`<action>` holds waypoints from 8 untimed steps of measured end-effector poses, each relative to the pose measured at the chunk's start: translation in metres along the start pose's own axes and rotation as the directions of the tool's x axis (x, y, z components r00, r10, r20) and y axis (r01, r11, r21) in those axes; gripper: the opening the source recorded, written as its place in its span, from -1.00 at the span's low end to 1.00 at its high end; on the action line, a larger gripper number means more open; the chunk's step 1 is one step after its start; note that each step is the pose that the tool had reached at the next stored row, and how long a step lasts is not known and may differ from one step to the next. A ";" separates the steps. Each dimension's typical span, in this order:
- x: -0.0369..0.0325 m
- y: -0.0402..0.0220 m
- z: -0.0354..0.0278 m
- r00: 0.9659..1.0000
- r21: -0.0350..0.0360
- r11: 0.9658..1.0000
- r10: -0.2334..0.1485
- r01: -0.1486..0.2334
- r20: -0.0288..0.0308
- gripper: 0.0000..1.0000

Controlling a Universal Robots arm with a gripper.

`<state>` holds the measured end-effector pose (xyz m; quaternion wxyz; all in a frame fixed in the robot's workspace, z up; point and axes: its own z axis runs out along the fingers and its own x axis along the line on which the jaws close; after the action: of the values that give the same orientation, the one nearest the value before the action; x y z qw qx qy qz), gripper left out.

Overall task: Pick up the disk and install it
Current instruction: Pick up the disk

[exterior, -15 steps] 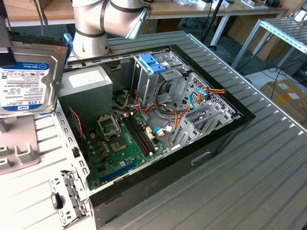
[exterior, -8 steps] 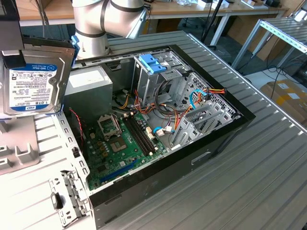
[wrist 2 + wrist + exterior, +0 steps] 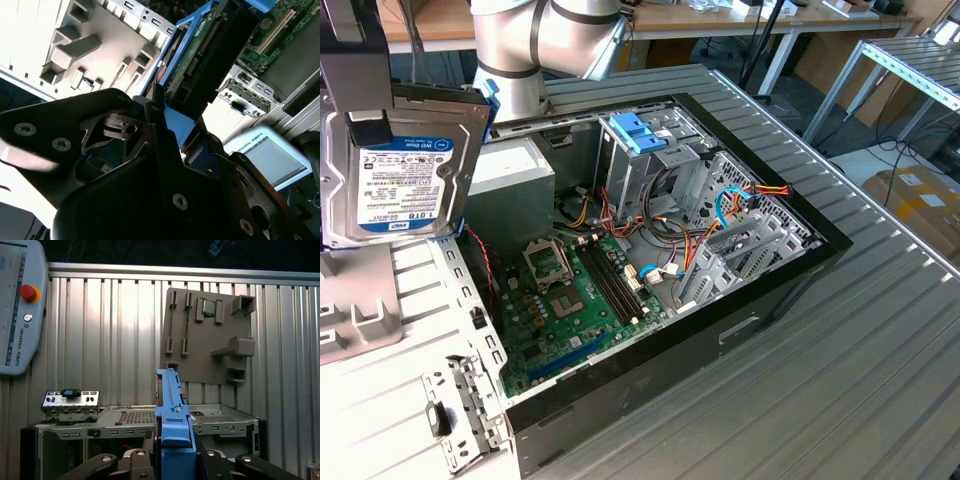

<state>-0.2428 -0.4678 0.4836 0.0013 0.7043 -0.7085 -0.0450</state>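
The disk point(image 3: 405, 165) hangs in the air at the exterior view's left, above the table and to the left of the open computer case point(image 3: 670, 360). It is upright, its white-labelled metal face toward the camera, with blue rails along its edges. My gripper point(image 3: 365, 128) is shut on its upper edge. In the first wrist view the disk point(image 3: 172, 425) shows edge-on as a blue rail between my gripper's point(image 3: 174, 460) dark fingers. The second wrist view shows the disk's point(image 3: 200, 60) circuit-board underside and blue frame just past my gripper point(image 3: 175, 125).
Inside the case are a green motherboard point(image 3: 580, 300), a grey power supply box point(image 3: 510, 185) and a metal drive cage with a light-blue clip point(image 3: 638, 130). A grey fixture plate point(image 3: 210, 340) lies on the ribbed table. A teach pendant point(image 3: 20, 305) lies beside it.
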 end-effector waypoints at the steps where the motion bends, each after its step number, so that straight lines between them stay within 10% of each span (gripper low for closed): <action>1: 0.0000 0.0000 0.0005 1.000 0.000 1.000 0.000 0.000 0.000 -0.26; 8: 0.0002 0.0035 0.0034 1.000 0.000 1.000 0.000 0.000 0.000 -0.26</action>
<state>-0.2465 -0.4678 0.4805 0.0012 0.7043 -0.7084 -0.0450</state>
